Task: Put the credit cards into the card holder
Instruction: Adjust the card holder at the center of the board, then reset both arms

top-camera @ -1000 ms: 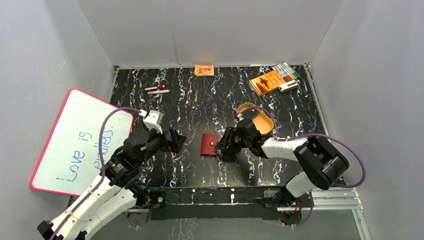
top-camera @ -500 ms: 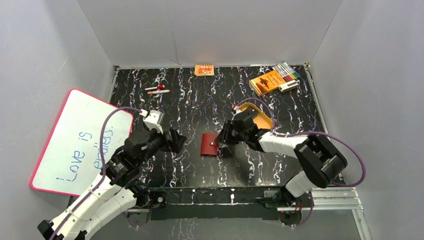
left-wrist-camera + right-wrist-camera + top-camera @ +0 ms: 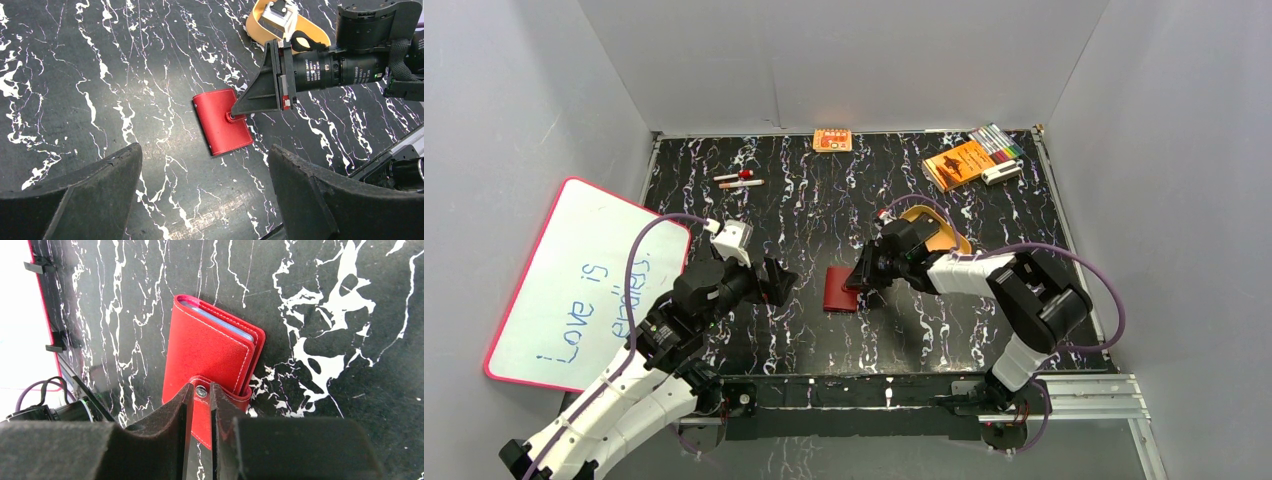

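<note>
The right pincer (image 3: 201, 388) has slid left to the card holder (image 3: 207, 347) and narrowed around its snap tab (image 3: 202, 427), seemingly pinching it; the holder looks nudged slightly left.

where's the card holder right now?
Top view: the card holder lies closed at table centre, near-left of the tan oval tray, its snap tab pinched by the right gripper.

Gray walls (image 3: 824, 60), blk marbled table (image 3: 804, 200).
</note>
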Controlling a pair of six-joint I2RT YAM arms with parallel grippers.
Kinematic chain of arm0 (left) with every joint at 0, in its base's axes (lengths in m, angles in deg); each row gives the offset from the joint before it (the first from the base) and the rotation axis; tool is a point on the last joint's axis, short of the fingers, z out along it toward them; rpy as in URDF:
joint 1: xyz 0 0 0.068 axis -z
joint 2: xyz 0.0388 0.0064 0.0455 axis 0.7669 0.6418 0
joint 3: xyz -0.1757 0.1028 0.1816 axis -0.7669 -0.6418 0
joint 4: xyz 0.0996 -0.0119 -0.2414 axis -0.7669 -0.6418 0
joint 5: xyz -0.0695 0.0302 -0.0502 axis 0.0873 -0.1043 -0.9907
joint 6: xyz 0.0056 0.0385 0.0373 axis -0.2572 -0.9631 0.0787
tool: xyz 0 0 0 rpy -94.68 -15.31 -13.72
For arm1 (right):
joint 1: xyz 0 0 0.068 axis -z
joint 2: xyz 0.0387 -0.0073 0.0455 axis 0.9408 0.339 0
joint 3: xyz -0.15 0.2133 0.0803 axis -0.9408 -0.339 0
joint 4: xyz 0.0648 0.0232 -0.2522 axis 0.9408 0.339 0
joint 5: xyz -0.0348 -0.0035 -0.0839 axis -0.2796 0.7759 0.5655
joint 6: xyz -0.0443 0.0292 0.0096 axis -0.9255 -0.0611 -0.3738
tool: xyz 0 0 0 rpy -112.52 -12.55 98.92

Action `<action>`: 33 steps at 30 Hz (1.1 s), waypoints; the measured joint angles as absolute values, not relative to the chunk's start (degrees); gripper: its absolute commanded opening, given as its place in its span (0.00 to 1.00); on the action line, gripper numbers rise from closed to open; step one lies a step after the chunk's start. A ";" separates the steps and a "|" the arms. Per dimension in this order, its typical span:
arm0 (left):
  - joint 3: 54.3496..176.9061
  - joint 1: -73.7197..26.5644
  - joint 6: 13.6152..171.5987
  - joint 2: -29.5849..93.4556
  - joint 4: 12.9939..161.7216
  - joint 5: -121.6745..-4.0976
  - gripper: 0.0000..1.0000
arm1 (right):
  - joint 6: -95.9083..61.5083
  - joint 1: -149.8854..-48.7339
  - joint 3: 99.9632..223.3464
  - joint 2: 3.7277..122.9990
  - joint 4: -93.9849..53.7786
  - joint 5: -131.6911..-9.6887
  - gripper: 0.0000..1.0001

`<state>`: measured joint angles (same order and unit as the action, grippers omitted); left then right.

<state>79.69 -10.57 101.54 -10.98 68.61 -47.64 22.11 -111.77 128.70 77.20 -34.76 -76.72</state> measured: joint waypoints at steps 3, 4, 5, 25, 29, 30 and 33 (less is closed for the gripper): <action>79.69 -10.57 101.56 -10.98 68.61 -47.64 0.93 | 22.16 -111.77 128.94 77.61 -35.05 -77.11 0.29; 79.69 -10.57 101.56 -10.98 68.61 -47.64 0.93 | 22.16 -111.77 128.94 77.59 -35.07 -77.14 0.30; 79.69 -10.57 101.56 -10.98 68.61 -47.64 0.93 | 22.16 -111.77 128.94 77.59 -35.11 -77.14 0.32; 79.69 -10.57 103.20 -11.09 68.89 -46.44 0.94 | 13.24 -117.58 133.59 53.09 -14.85 -59.23 0.64; 79.71 -10.57 108.27 -7.68 68.89 -44.10 0.94 | 17.37 -118.26 132.37 45.92 -8.12 -46.25 0.98; 79.82 -10.57 109.82 -6.41 68.68 -43.47 0.94 | 18.60 -118.19 131.47 44.37 -6.48 -43.26 0.99; 81.19 -10.57 117.30 -0.77 65.86 -41.04 0.94 | 19.49 -117.93 129.53 40.89 -2.24 -37.53 0.99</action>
